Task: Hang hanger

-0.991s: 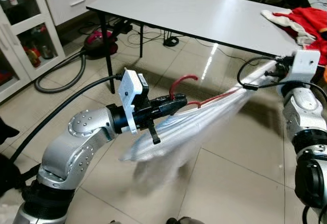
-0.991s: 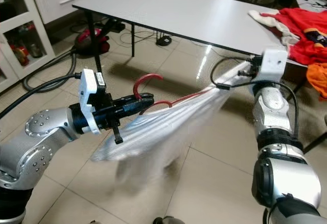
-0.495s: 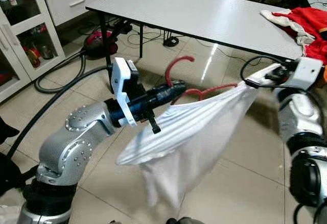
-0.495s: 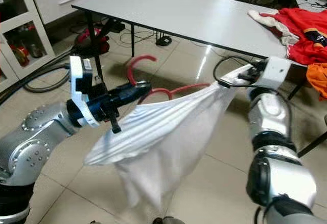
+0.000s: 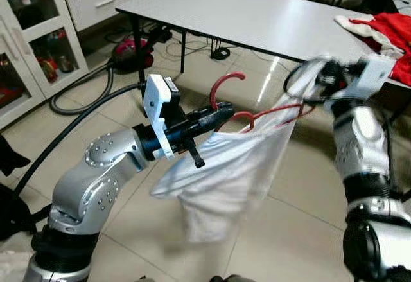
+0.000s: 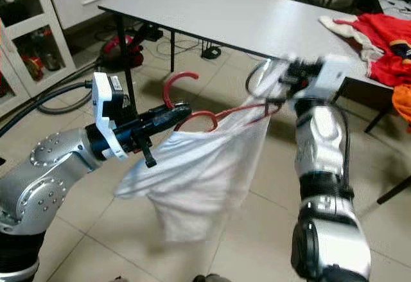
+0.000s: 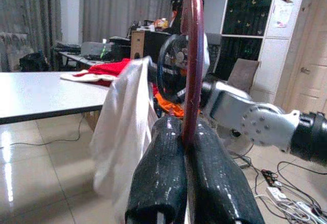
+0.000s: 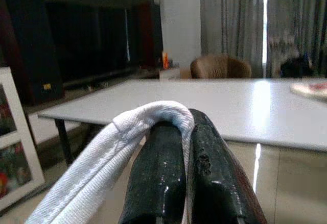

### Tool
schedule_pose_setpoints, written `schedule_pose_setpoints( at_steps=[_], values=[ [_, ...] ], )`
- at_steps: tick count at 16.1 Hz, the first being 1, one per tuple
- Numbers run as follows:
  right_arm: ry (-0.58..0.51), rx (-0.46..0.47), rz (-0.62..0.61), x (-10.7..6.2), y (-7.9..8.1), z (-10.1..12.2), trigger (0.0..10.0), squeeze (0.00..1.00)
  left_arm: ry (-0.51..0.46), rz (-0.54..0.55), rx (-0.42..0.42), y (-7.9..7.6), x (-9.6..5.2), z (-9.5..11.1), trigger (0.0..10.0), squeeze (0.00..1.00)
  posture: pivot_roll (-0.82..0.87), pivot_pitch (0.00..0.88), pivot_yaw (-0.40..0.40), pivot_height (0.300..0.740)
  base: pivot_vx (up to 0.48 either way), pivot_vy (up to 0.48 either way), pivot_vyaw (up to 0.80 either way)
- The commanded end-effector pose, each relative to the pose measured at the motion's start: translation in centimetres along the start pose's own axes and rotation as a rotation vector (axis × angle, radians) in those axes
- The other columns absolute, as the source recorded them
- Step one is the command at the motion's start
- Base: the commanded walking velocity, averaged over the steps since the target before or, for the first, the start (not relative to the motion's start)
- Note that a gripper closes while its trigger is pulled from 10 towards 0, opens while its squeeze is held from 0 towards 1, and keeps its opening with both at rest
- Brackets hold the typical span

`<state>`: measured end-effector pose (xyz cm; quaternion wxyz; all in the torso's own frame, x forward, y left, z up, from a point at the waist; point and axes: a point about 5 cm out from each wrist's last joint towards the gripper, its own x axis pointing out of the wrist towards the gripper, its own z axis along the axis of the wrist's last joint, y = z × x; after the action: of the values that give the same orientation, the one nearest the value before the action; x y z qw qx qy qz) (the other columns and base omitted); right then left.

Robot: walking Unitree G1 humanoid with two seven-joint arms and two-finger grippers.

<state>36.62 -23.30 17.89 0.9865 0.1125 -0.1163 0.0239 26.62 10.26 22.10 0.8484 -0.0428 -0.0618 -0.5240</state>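
Note:
A red hanger (image 5: 226, 81) stands hook up in front of me, and my left gripper (image 5: 221, 110) is shut on its neck, as the left wrist view confirms with the hanger (image 7: 193, 55) clamped between the fingers (image 7: 158, 173). A white garment (image 5: 225, 173) drapes from the hanger's arm and hangs toward the floor. My right gripper (image 6: 277, 76), blurred, is at the garment's upper right edge beside the hanger's arm. In the right wrist view the right gripper (image 8: 186, 119) is shut on a folded hem of the white garment (image 8: 102, 157).
A white table (image 5: 257, 12) stands just beyond the hanger, with red clothes (image 5: 392, 31) at its far right end. A vacuum cleaner (image 5: 131, 51) and its hose (image 5: 83, 96) lie on the tiled floor to the left, near a glass-door cabinet (image 5: 32, 38).
My right gripper has swung left toward the hanger with the hem in it. The garment, earlier stretched out sideways, now hangs slack. The left gripper has barely moved.

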Motion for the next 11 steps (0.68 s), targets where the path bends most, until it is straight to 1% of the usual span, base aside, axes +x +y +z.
schedule_pose_setpoints(
  at_steps=[1,2,3,4,5,7,8,9,11],
  values=[
    [-0.012,0.027,-0.047,-0.2,-1.0,0.5,0.0,0.00,0.009,0.008,-0.003,0.0,0.1,-0.2,10.0,0.00,-0.01,0.038,-0.092,0.740,0.000,0.000,0.00],
    [0.006,0.054,-0.087,-0.5,-1.7,0.1,0.0,0.00,0.005,0.014,-0.005,0.1,0.0,-0.2,10.0,0.00,-0.01,0.036,-0.090,0.740,0.000,0.000,0.00],
    [0.041,0.115,-0.151,-1.1,-2.8,-0.6,0.0,0.00,-0.005,0.024,-0.008,0.2,0.0,-0.1,10.0,0.00,-0.01,0.034,-0.089,0.740,0.000,0.000,0.00],
    [0.085,0.229,-0.275,-2.1,-4.7,-1.8,0.0,0.00,-0.033,0.036,-0.017,0.4,0.2,0.4,10.0,0.00,-0.01,0.034,-0.088,0.740,0.000,0.000,0.00],
    [0.096,0.278,-0.328,-2.5,-5.5,-2.1,0.0,0.00,-0.037,0.040,-0.015,0.5,0.2,0.5,10.0,0.00,-0.01,0.034,-0.084,0.740,0.000,0.000,0.00],
    [0.091,0.343,-0.414,-3.3,-6.8,-2.4,0.0,0.00,-0.028,0.043,-0.007,0.6,0.2,0.4,10.0,0.00,-0.01,0.035,-0.084,0.740,0.000,0.000,0.00],
    [0.081,0.400,-0.432,-3.4,-7.1,-2.3,0.0,0.00,-0.023,0.048,-0.006,0.6,0.2,0.3,10.0,0.00,-0.01,0.034,-0.081,0.740,0.000,0.000,0.00],
    [0.081,0.423,-0.429,-3.4,-7.1,-2.4,0.0,0.00,-0.019,0.049,-0.004,0.7,0.2,0.2,10.0,0.00,-0.02,0.037,-0.082,0.740,0.000,0.000,0.00],
    [0.102,0.480,-0.401,-3.3,-6.3,-3.0,0.0,0.00,-0.007,0.064,-0.002,0.8,0.4,-0.1,10.0,0.00,-0.02,0.039,-0.085,0.740,0.000,0.000,0.00]
  ],
)
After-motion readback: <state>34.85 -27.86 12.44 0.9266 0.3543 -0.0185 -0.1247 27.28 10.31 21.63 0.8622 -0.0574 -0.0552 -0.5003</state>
